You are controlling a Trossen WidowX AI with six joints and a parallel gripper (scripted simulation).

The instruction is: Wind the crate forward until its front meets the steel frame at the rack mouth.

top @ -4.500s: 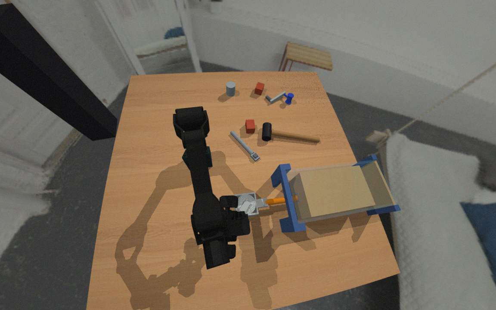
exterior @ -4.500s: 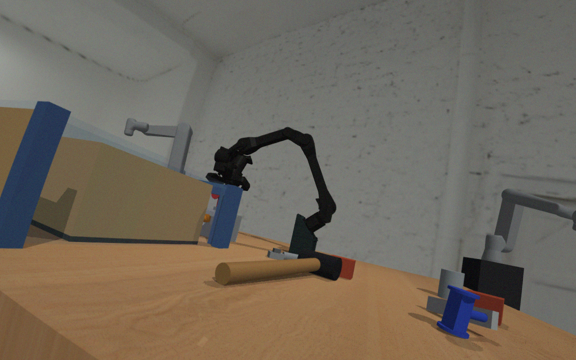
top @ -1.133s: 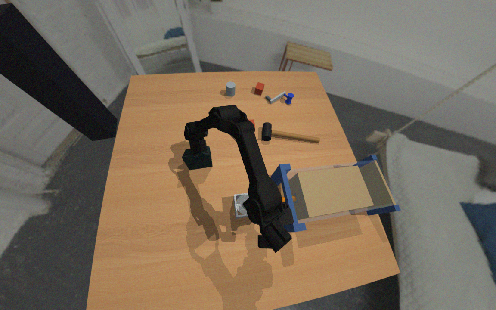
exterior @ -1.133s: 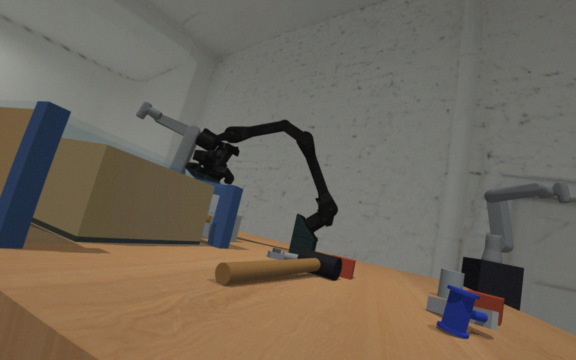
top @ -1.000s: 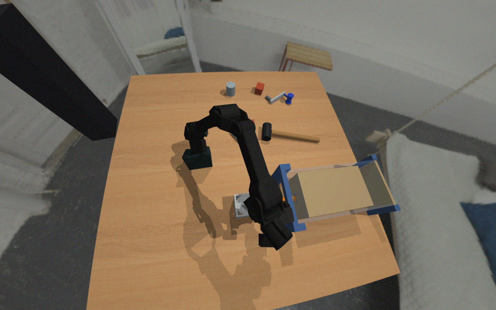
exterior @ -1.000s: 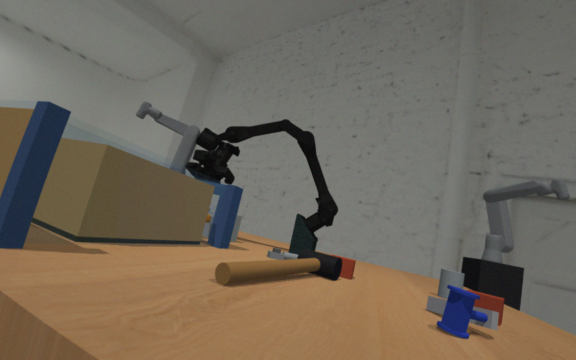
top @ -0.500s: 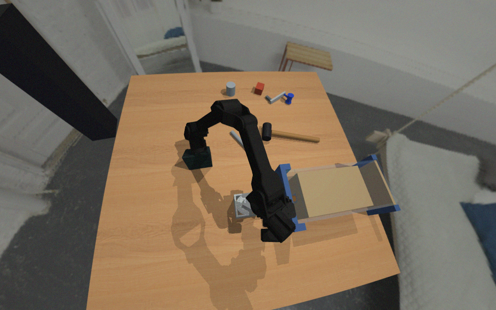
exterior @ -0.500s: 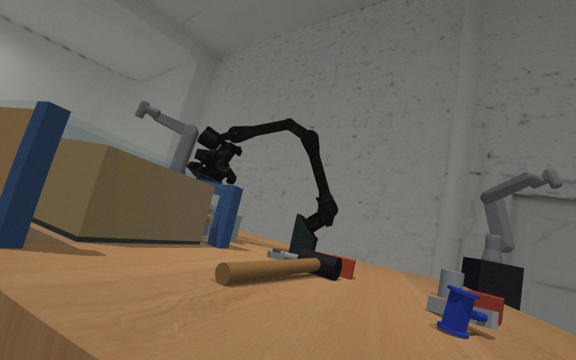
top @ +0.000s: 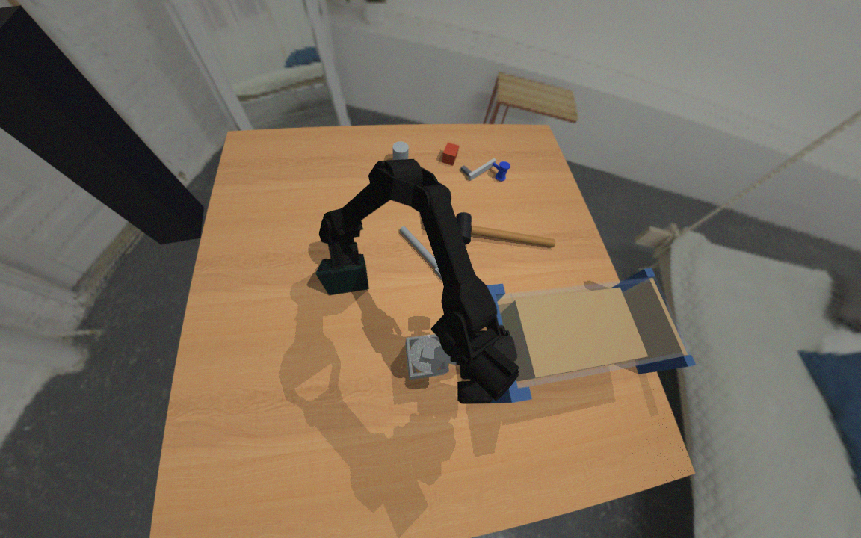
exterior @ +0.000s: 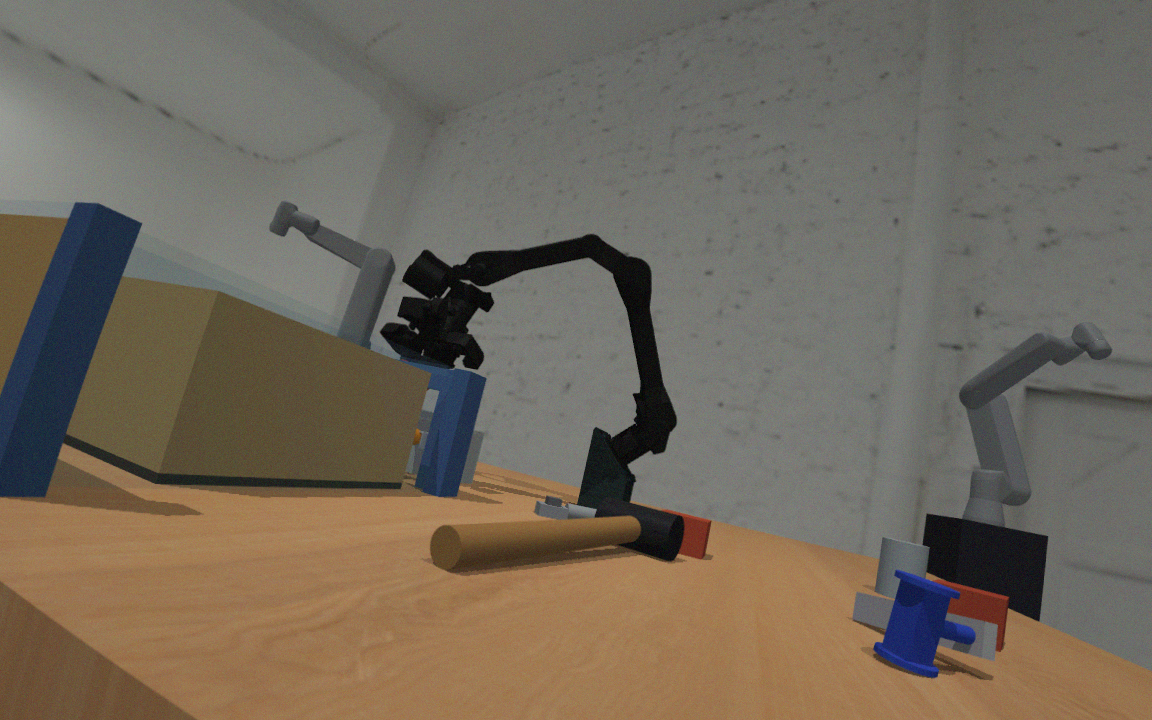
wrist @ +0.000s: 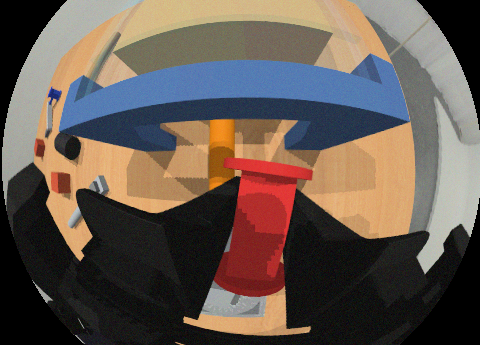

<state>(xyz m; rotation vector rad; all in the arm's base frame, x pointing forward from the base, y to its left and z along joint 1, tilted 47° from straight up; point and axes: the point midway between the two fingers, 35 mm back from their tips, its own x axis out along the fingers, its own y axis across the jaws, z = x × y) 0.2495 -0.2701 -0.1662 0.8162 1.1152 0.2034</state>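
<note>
My gripper (exterior: 434,349) (wrist: 262,187) is shut on the red spool-shaped knob of a winch handle (wrist: 260,200), just outside the rack mouth. The grey winch (top: 420,349) (wrist: 245,307) shows partly below it; whether the key is seated is hidden. An orange rod (wrist: 221,132) runs under the blue frame (top: 497,291) (exterior: 450,438) (wrist: 240,82). The tan crate (top: 574,327) (exterior: 294,402) (wrist: 225,40) sits flat behind it, its front near the frame; the views do not settle whether they touch.
A mallet (top: 513,236) (exterior: 544,537), a grey wrench (top: 418,249) (wrist: 100,185), a blue-knobbed crank (top: 501,170) (exterior: 916,626), red blocks (top: 450,153) (wrist: 61,182) and a grey cylinder (top: 399,150) (exterior: 902,564) are on the bench. Clear panels line the rack sides.
</note>
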